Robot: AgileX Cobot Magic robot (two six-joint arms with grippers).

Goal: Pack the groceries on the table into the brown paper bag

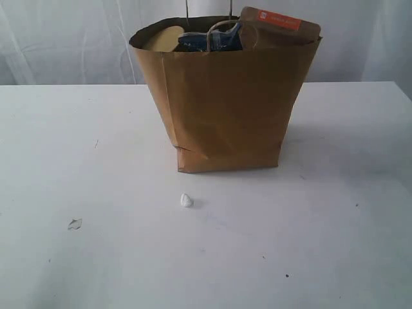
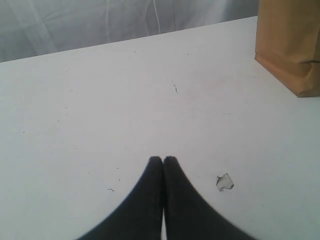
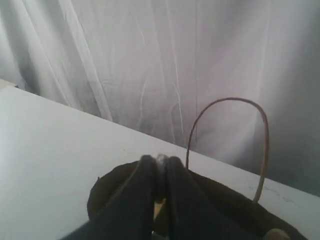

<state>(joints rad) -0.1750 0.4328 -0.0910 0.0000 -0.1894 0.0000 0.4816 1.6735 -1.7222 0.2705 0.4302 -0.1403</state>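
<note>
1. 1 small white lump lies on the table, just before the brown paper bag.
2. It is likely light and crumbly: pinch its sides gently.
3. Both clenched: left gripper empty, right gripper over the bag.

Kraft-brown paper bag, plain white table, white lump — the pouch brown, its label orange-red.

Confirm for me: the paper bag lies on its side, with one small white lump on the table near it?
No: the exterior view shows the paper bag standing upright, with one small white lump on the table near it.
</note>
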